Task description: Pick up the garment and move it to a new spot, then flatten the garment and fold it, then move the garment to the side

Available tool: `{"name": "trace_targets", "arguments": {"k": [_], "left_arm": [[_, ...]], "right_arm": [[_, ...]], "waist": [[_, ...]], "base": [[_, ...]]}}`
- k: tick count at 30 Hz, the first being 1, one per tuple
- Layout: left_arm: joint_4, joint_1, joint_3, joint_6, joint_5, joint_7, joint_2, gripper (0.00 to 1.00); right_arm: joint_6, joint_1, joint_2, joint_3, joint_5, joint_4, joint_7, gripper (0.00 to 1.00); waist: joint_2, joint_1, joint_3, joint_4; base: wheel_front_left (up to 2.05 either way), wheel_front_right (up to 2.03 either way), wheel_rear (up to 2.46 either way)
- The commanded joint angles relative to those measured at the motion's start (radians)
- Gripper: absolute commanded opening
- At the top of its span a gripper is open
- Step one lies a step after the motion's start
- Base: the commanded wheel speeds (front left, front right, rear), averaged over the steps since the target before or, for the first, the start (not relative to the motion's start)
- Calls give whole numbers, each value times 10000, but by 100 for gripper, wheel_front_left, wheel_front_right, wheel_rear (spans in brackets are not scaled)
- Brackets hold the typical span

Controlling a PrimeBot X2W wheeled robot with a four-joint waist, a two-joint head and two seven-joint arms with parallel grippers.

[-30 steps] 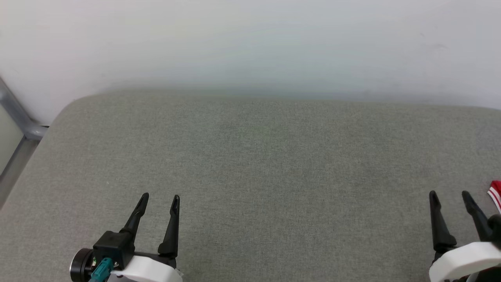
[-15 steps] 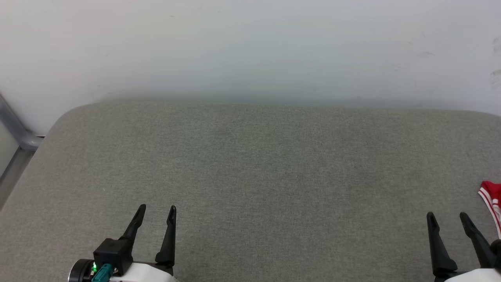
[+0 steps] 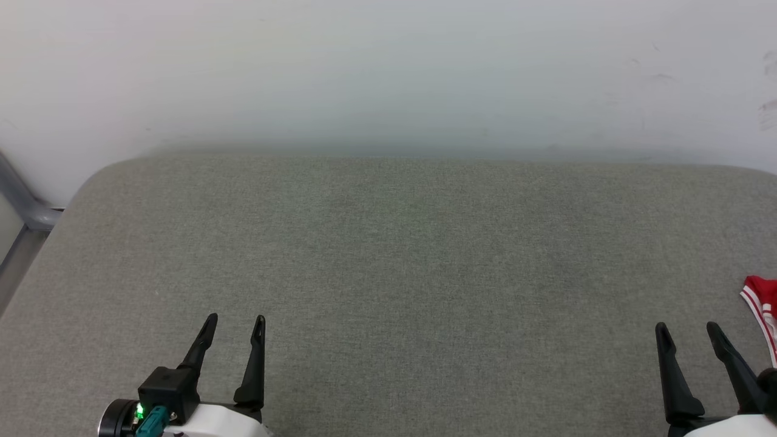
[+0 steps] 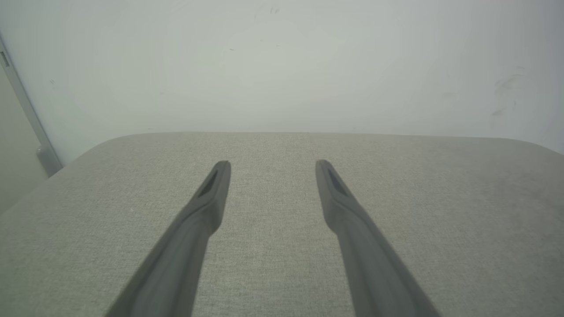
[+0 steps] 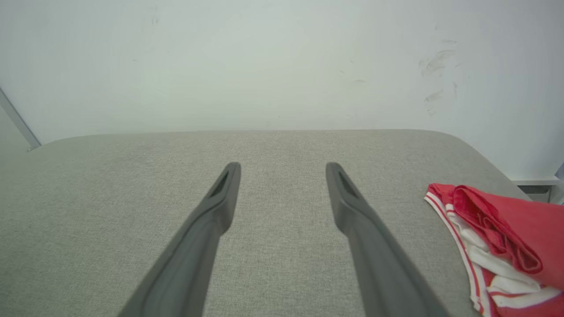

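The garment (image 5: 502, 237) lies bunched in a red and white heap with striped trim on the grey cushion, at the right of the right wrist view; its edge (image 3: 762, 303) peeks in at the head view's right border. My right gripper (image 3: 687, 331) hovers open just left of it, nothing between its fingers (image 5: 352, 207). My left gripper (image 3: 235, 320) stands open over bare cushion at the lower left, far from the garment. Its lettering is hidden.
The grey fabric cushion (image 3: 388, 255) spreads across the view, with a white wall (image 3: 388, 67) behind its far edge. A grey metal frame (image 3: 24, 206) runs past its left corner. The cushion's right corner ends near the garment (image 5: 484, 154).
The head camera has shifted, so the cushion sits lower and more of the garment's edge shows at the right. Both grippers appear lower in view and stay open.
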Motion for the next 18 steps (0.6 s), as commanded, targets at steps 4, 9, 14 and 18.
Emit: {"name": "trace_targets", "arguments": {"k": [4, 9, 14, 18], "left_arm": [[44, -108, 44, -52, 103, -19, -30, 100], [76, -118, 88, -94, 172, -19, -69, 100], [104, -43, 104, -131, 131, 2, -71, 0], [433, 78, 110, -136, -63, 114, -148, 0]], "right_arm": [[-8, -121, 28, 52, 108, -3, -98, 100], [-8, -144, 28, 56, 166, 36, -154, 100], [0, -82, 0, 40, 179, 111, -136, 0], [0, -16, 15, 86, 369, 462, -130, 0]], "waist": [[-1, -1, 13, -48], [-1, -1, 39, -80], [-1, 0, 79, -84], [-1, 0, 84, -91]], "base": [[0, 0, 0], [0, 0, 0], [0, 0, 0], [0, 0, 0]]}}
